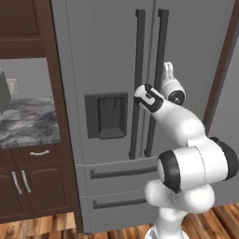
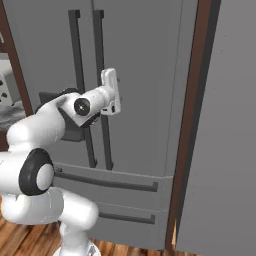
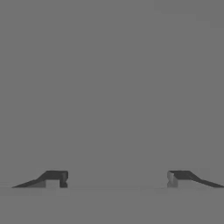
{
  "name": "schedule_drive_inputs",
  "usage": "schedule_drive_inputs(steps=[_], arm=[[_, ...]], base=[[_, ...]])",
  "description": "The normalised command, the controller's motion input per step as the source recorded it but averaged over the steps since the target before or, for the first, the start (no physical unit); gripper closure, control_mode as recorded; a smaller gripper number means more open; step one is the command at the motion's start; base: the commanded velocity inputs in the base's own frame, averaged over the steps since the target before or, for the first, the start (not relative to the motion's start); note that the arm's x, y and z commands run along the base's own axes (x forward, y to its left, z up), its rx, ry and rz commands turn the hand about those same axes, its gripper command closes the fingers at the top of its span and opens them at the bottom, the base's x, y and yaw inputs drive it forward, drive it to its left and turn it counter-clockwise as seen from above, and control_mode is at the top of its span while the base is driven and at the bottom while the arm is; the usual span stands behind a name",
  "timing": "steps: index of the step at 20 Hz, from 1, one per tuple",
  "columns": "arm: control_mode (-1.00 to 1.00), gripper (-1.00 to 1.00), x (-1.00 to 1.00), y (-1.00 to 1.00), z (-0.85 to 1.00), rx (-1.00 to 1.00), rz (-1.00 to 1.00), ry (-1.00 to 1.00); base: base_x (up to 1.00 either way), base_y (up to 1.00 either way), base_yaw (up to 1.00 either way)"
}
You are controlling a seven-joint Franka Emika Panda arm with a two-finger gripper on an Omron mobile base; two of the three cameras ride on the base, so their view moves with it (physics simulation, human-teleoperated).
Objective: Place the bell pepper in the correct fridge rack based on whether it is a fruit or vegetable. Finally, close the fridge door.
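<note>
The gripper [image 3: 117,179], fingers spread and empty, faces the right fridge door [image 2: 145,75]; pushing crookedly may leave it ajar.

The grey fridge [image 2: 145,75] stands with both upper doors shut, its two dark vertical handles [image 2: 100,90] running side by side down the middle seam, and two drawers [image 2: 125,197] with horizontal dark bars lie below them. The white arm [image 2: 45,130] reaches up from the lower left toward the fridge, its gripper [image 2: 114,92] set against the right door just right of the handles. A brown cabinet edge [image 2: 192,115] runs down the fridge's right side.
</note>
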Motion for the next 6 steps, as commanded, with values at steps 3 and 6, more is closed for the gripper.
schedule_drive_inputs(steps=[3, 6], arm=[[-1.00, -1.00, 0.24, 0.00, 0.66, 0.00, -0.12, 0.27], [-1.00, -1.00, 0.34, -0.06, 0.43, 0.00, -0.07, 0.27]], base=[[0.00, 0.00, 0.00], [0.00, 0.00, 0.00]])
